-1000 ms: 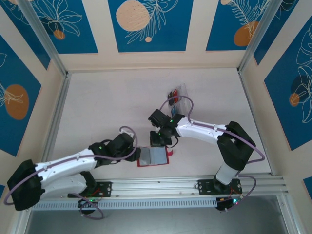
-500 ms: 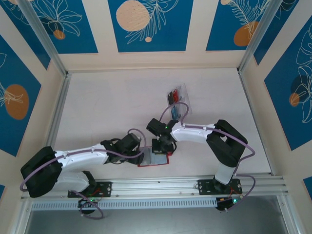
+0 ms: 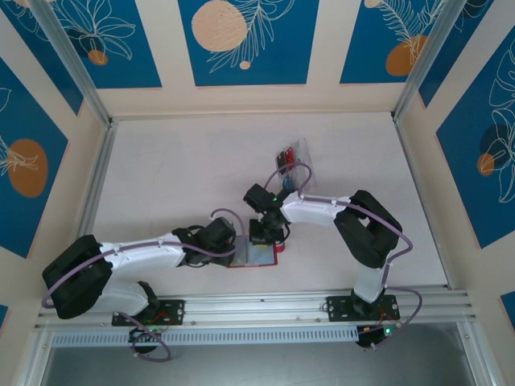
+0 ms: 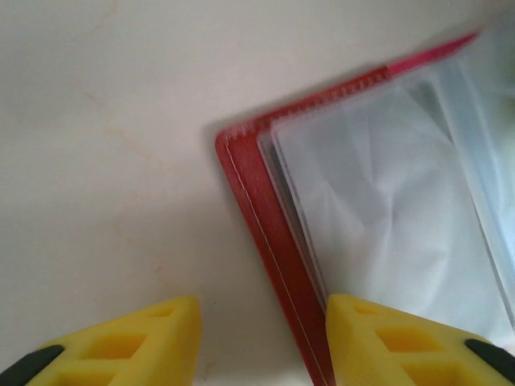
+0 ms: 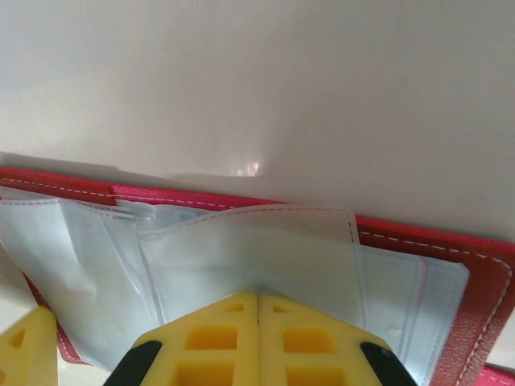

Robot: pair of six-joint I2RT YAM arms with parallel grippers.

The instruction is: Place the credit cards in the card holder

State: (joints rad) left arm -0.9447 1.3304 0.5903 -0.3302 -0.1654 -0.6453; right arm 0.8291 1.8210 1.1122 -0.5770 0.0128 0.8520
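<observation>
Card holder (image 3: 254, 256) lies open, lower centre; credit cards (image 3: 283, 156) well apart, above centre. Right claw (image 5: 257, 310) pressed together on the sleeves. Left claw (image 4: 261, 330) spread astride the red edge. Suggest: pin cover to bench (image 4: 121, 121), open one sleeve mouth only.

Card holder (image 4: 275, 257) red, pale stitching; sleeves (image 4: 386, 201) greyish clear; table (image 4: 121, 121) off-white; jaws yellow.

1. Seen from above, the card holder (image 3: 257, 259) has its far edge hidden under the right gripper (image 3: 262, 240).
2. The credit cards (image 3: 283, 157) in the clear tray (image 3: 302, 153) are too small to count.
3. At the left wrist, the card holder's sleeves (image 4: 386, 201) blur and run off the right edge.
</observation>
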